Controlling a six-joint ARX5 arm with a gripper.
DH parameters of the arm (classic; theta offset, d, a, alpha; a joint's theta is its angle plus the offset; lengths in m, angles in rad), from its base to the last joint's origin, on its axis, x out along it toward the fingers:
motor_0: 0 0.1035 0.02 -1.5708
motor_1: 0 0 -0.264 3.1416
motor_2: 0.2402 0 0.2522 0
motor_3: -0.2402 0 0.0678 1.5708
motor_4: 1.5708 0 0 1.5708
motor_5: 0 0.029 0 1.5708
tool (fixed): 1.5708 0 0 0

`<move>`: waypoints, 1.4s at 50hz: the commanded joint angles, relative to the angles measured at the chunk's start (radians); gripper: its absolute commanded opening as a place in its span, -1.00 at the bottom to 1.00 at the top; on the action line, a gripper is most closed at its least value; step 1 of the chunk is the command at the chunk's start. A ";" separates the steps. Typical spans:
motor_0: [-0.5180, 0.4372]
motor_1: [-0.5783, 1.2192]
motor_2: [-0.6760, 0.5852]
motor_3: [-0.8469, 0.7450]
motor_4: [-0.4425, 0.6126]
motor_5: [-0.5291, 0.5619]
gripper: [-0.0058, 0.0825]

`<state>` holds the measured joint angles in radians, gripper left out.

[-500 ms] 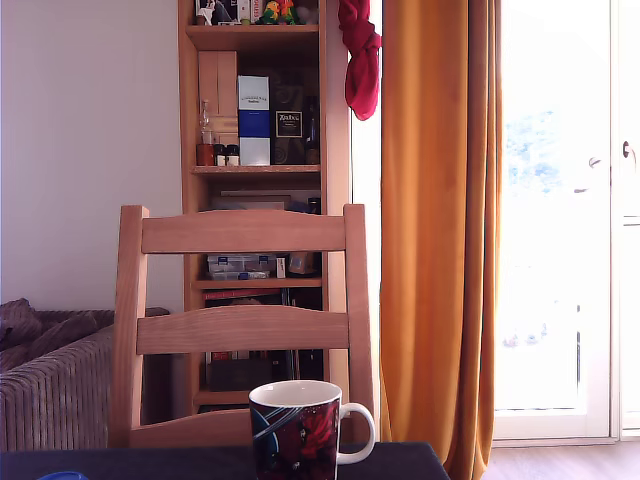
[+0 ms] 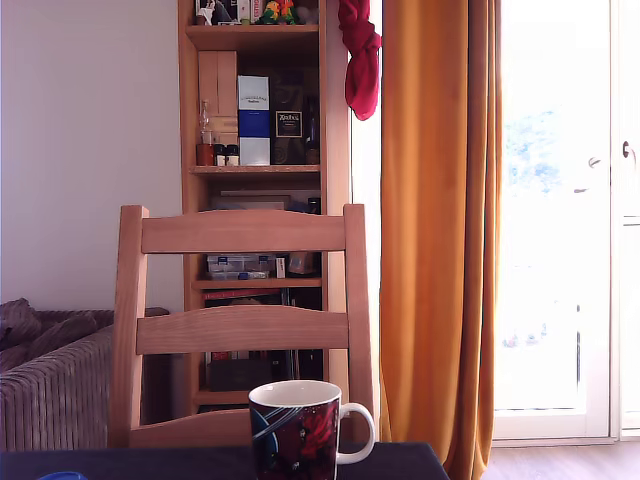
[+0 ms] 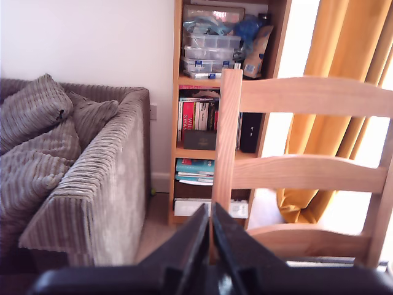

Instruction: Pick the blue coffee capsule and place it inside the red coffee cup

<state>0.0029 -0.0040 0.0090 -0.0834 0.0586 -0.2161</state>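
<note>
The curtain (image 2: 437,230), a long orange drape, hung at the exterior view's right beside a bright glass door (image 2: 560,220). A tall wooden bookshelf (image 2: 255,180) stood behind, holding boxes, small bottles and books; the wrist view showed its lower shelves with storage tubs and a row of books. A red cloth (image 2: 360,55) hung at its upper corner. At the exterior view's left sat a grey corduroy sofa (image 3: 92,184) with ribbed cushions (image 3: 37,129) piled on it.

A wooden chair (image 2: 245,330) with three curved back slats stood at the far edge of the dark table (image 2: 400,462). The mug (image 2: 296,430), printed in red and dark navy with a white inside, rim and handle, stood upright on the table just in front of the chair, its handle turned to the exterior view's right.

The claw (image 3: 210,246) appeared only in the wrist view, black, its two fingers (image 3: 195,243) pressed close with barely a slit between them and nothing held, pointing toward the chair's near post.

The capsule (image 2: 62,476) showed only as a sliver of bright blue at the bottom edge of the exterior view, on the table, well apart from the mug and toward that view's left.
</note>
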 commanded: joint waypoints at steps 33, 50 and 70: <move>-0.092 0.236 0.021 -0.204 0.456 -0.368 -0.76; -0.183 0.607 0.127 -0.215 0.457 -0.330 0.44; -0.289 1.109 0.410 -0.281 0.201 -0.133 0.71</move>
<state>-0.2729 1.0512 0.4049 -0.3603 0.2810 -0.3779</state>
